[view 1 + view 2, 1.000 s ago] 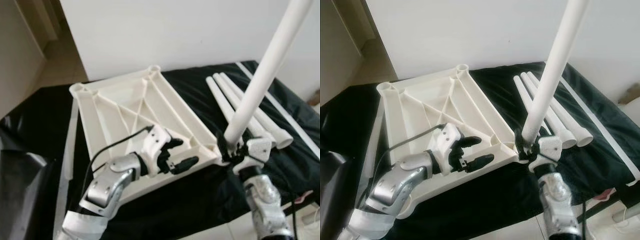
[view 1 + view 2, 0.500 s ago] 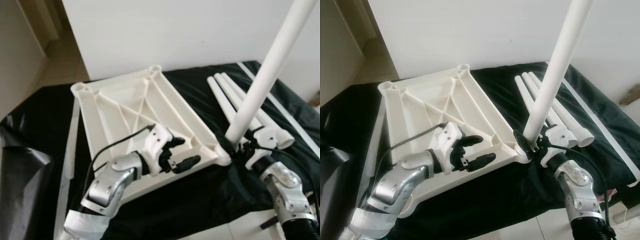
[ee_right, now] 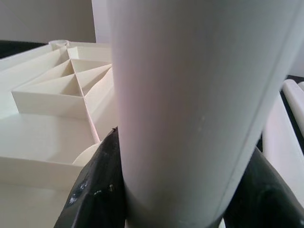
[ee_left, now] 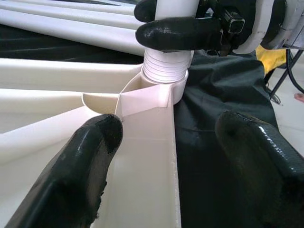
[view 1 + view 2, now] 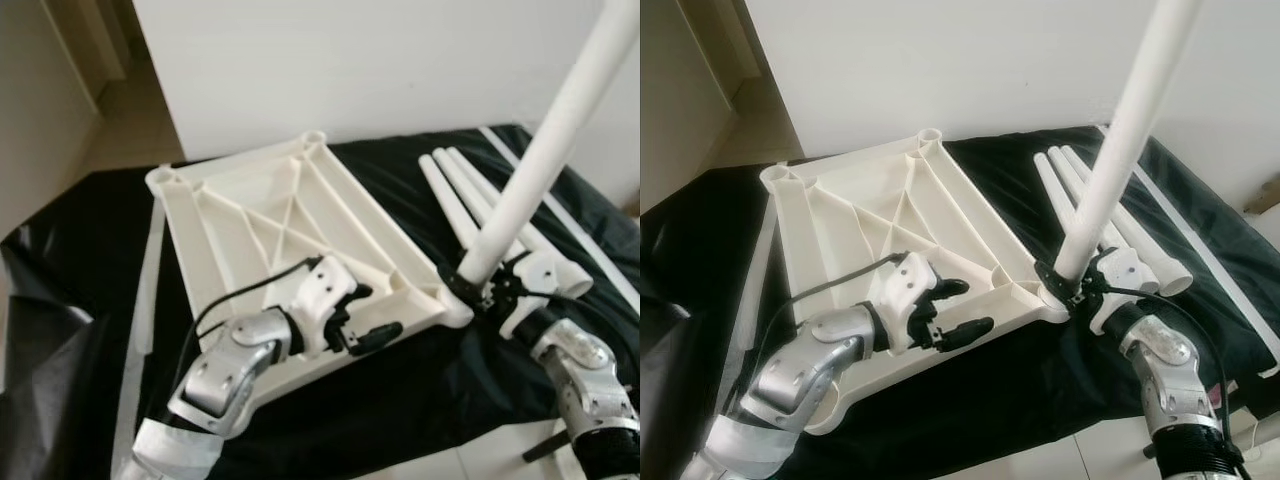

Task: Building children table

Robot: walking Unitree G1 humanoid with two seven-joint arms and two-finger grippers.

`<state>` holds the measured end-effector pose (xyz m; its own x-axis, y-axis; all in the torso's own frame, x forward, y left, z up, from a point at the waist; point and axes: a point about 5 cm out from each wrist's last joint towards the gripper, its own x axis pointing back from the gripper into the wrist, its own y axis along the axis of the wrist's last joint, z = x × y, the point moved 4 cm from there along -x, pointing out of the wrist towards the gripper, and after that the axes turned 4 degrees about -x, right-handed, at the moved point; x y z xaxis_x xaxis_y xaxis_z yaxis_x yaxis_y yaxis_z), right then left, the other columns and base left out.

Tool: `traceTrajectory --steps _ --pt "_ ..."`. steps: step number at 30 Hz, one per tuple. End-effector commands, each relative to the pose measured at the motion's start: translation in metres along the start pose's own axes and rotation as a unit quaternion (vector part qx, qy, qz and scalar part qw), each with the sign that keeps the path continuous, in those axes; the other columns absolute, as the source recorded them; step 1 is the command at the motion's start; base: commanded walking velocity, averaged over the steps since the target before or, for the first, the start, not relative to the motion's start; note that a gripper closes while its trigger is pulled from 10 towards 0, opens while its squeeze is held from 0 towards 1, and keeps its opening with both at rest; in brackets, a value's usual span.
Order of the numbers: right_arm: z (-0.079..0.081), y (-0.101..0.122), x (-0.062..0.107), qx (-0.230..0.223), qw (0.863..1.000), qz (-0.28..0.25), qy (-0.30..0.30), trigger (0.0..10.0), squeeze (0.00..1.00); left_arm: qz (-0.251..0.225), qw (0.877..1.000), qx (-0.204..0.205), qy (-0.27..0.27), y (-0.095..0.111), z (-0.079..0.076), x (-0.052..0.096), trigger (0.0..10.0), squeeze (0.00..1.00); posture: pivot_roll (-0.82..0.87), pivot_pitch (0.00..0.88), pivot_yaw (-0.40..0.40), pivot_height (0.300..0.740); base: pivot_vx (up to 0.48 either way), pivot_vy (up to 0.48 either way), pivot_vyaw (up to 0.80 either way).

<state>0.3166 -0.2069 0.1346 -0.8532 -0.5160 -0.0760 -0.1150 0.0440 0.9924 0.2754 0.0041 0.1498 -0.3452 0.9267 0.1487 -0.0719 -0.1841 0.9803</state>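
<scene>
The white ribbed table top [image 5: 270,215] lies upside down on black cloth. A long white leg [image 5: 540,160] stands tilted with its threaded end [image 4: 166,66] in the near right corner socket [image 4: 164,90]. My right gripper [image 5: 470,285] is shut on the leg just above the socket, and its black fingers [image 3: 95,190] wrap the tube [image 3: 199,104]. My left gripper [image 5: 375,312] is open astride the top's near rim, one finger [image 4: 76,175] inside the rib channel and the other over the cloth. Three spare legs [image 5: 470,200] lie behind the right arm.
The black cloth [image 5: 400,400] covers a low surface with a white wall behind it. A long white strip [image 5: 560,215] lies on the cloth at the right, and another [image 5: 150,290] runs along the top's left side. Bare floor shows at the far left.
My right wrist has swung from below the leg round to its right side, still holding it at the corner socket. The left gripper has shifted slightly along the near rim.
</scene>
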Motion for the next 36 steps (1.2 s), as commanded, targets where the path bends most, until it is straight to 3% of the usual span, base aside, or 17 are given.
traceTrajectory --steps 1,5,8,9,10,13,14,20,22,29,36 --pt "0.003 -0.017 0.007 -0.024 0.999 0.030 -0.001 0.0 0.00 0.007 0.999 -0.004 0.046 -0.001 0.010 -0.001 10.0 0.00 -0.07 0.006 0.013 0.740 0.000 0.000 0.00" --pt "0.004 -0.026 0.012 -0.079 0.996 0.030 -0.030 0.0 0.00 0.004 0.999 -0.006 0.050 0.002 0.013 0.000 10.0 0.00 -0.08 0.008 0.011 0.740 0.000 0.000 0.00" --pt "0.004 -0.026 0.012 -0.079 0.996 0.030 -0.030 0.0 0.00 0.004 0.999 -0.006 0.050 0.002 0.013 0.000 10.0 0.00 -0.08 0.008 0.011 0.740 0.000 0.000 0.00" --pt "0.003 -0.030 0.012 -0.101 0.994 0.033 -0.041 0.0 0.00 0.004 0.999 -0.005 0.050 0.002 0.014 0.000 10.0 0.00 -0.08 0.008 0.014 0.740 0.000 0.000 0.00" --pt "0.002 -0.033 0.010 -0.118 0.991 0.041 -0.049 10.0 0.00 0.004 0.999 -0.006 0.051 0.003 0.015 -0.001 10.0 0.00 -0.08 0.008 0.015 0.740 0.000 0.000 0.00" --pt "0.000 -0.035 0.008 -0.123 0.990 0.050 -0.058 10.0 0.00 0.003 0.999 -0.006 0.051 0.003 0.015 -0.001 10.0 0.00 -0.08 0.006 0.017 0.740 0.000 0.000 0.00" --pt "-0.002 -0.036 -0.001 -0.110 0.989 0.070 -0.069 10.0 0.00 0.002 0.999 -0.008 0.049 0.004 0.015 -0.002 10.0 0.00 -0.09 0.001 0.019 0.740 0.000 0.000 0.00" --pt "-0.001 -0.031 -0.015 -0.095 0.989 0.079 -0.082 10.0 0.00 -0.001 0.999 -0.008 0.048 0.005 0.015 -0.003 10.0 0.00 -0.09 0.000 0.017 0.740 0.000 0.000 0.00" --pt "0.009 -0.026 -0.027 -0.064 0.992 0.080 -0.079 10.0 0.00 -0.004 0.999 -0.006 0.049 0.006 0.015 -0.003 10.0 0.00 -0.08 0.000 0.010 0.740 0.000 0.000 0.00" --pt "0.021 -0.028 -0.028 -0.026 0.994 0.089 -0.061 10.0 0.00 -0.006 0.999 -0.002 0.051 0.006 0.015 -0.002 10.0 0.00 -0.08 0.000 0.005 0.740 0.000 0.000 0.00" --pt "0.023 -0.036 -0.021 -0.031 0.992 0.098 -0.073 10.0 0.00 -0.007 0.999 0.000 0.052 0.006 0.015 0.000 10.0 0.00 -0.08 0.000 0.005 0.740 0.000 0.000 0.00"
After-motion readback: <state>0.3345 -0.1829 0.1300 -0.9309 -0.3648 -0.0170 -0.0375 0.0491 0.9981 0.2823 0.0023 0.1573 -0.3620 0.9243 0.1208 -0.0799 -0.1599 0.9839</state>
